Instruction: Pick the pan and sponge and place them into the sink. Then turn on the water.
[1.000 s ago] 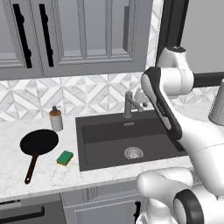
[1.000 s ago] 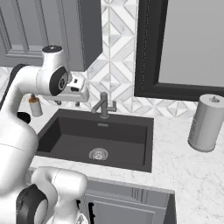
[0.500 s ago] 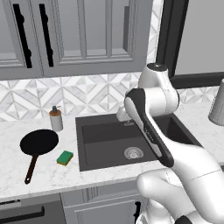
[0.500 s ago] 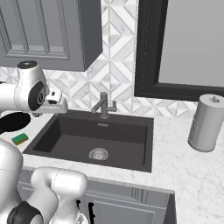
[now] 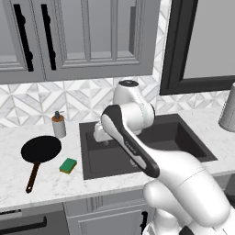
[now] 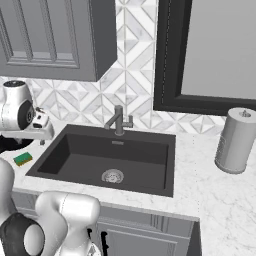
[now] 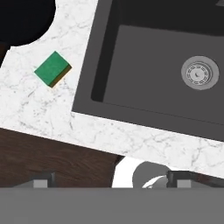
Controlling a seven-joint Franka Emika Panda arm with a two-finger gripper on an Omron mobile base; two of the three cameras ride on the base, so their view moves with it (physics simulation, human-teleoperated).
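The sink point(image 5: 142, 142) fills the centre of the left base view, empty so far; the pan point(image 5: 40, 150) lies at left on the worktop point(image 5: 13, 142), handle toward the lower edge; the sponge point(image 5: 68, 165) rests just right of it; the gripper point(image 7: 111, 181) hangs open and empty at the sink's left rim, apparently positioned for a first pick.

**Colours on your kitchen counter**

You have a black pan point(image 5: 41, 149) with a dark brown handle lying on the white, grey-veined marble counter point(image 5: 50, 181). Beside it, your sponge point(image 5: 68, 165) is bright green on top with a yellow-orange underside. The sink point(image 6: 150, 187) is dark charcoal grey, and its drain point(image 6: 112, 176) is silver. Behind it you see a grey metal faucet point(image 6: 119, 120) against a backsplash point(image 6: 132, 90) of white and pale grey triangles. The cabinets point(image 5: 92, 41) are mid-grey with black handles. The soap bottle point(image 5: 58, 125) is pale grey with a brown top, and the canister point(image 6: 235, 141) is light grey.
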